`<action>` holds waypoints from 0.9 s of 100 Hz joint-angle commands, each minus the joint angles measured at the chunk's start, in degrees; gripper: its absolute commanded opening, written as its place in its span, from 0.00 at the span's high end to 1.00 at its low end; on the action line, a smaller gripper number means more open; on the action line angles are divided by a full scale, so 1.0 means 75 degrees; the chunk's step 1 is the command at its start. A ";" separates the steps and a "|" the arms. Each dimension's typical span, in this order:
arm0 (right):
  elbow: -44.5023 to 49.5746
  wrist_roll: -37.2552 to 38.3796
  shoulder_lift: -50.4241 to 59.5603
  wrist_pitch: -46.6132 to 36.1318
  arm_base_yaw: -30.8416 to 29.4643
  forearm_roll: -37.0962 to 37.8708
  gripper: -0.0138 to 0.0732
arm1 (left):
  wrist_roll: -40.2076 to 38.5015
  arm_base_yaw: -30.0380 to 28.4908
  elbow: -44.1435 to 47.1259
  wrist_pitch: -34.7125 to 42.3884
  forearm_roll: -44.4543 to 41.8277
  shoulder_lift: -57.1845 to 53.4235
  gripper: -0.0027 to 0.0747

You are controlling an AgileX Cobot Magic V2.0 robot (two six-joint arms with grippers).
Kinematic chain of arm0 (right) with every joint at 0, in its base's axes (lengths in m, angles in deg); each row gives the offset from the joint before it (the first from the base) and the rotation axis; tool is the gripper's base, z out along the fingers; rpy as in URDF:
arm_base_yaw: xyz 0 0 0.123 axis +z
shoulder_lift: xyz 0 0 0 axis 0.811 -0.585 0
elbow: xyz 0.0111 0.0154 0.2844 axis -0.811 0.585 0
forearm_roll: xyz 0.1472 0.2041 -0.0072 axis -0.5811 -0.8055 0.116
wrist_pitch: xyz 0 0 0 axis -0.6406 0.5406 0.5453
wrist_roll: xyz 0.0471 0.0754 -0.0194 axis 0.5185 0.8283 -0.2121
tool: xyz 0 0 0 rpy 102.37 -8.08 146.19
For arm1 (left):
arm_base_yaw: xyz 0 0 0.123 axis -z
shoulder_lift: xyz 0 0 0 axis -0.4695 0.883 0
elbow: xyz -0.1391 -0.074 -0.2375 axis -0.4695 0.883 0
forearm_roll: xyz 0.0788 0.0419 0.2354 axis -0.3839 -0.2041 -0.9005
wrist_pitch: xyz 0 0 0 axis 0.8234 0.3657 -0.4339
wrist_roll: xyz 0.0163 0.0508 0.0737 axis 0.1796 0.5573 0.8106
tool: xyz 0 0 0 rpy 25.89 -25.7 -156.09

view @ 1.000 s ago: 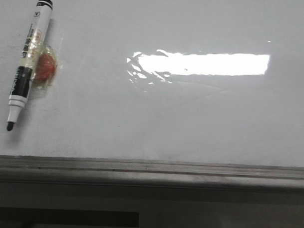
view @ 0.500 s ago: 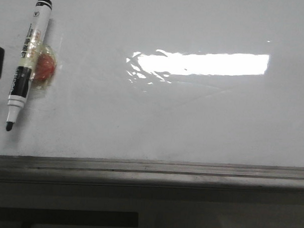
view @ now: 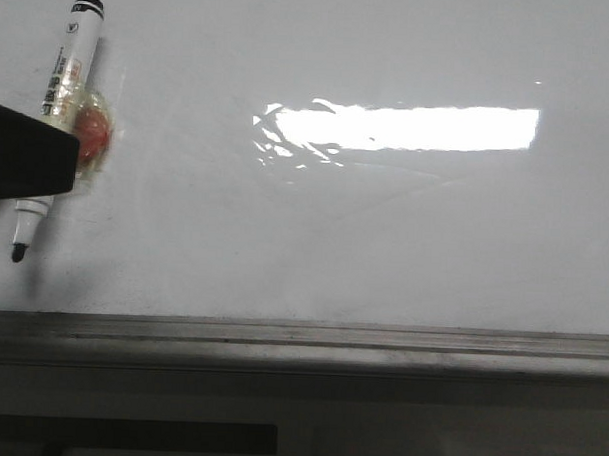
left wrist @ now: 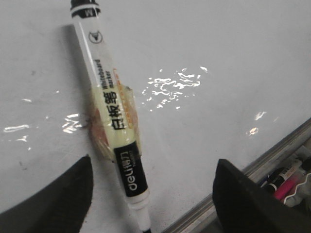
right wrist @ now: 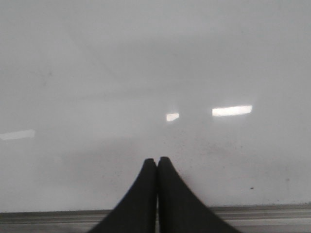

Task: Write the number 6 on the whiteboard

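Left gripper (left wrist: 150, 194) jaws are wide apart straddling the marker (left wrist: 114, 116); centre on the barrel, then squeeze. Right gripper (right wrist: 156, 165) jaws together, idle over the whiteboard (view: 384, 241).

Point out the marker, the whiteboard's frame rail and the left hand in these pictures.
marker (left wrist: 114, 119): left wrist view, yellow-taped barrel.
frame rail (view: 301, 338): front view, its top face.
left hand (left wrist: 151, 194): left wrist view, gap between open fingertips.

whiteboard (view: 384, 241): glossy, smooth | frame rail (view: 301, 340): brushed grey metal | marker (left wrist: 112, 116): shiny plastic
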 commanded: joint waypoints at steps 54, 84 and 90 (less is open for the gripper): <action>-0.0260 -0.0016 -0.0136 -0.0732 -0.0035 0.0026 0.91 | 0.0004 0.0038 -0.0225 0.1271 0.0542 0.1020 0.51; -0.0273 -0.0016 -0.0136 -0.0793 0.0174 -0.0171 0.91 | 0.0004 0.0038 -0.0225 0.1224 0.0682 0.1020 0.99; -0.0334 -0.0016 -0.0136 -0.0798 0.0367 -0.0184 0.91 | 0.0004 0.0038 -0.0225 0.1224 0.0682 0.1020 0.99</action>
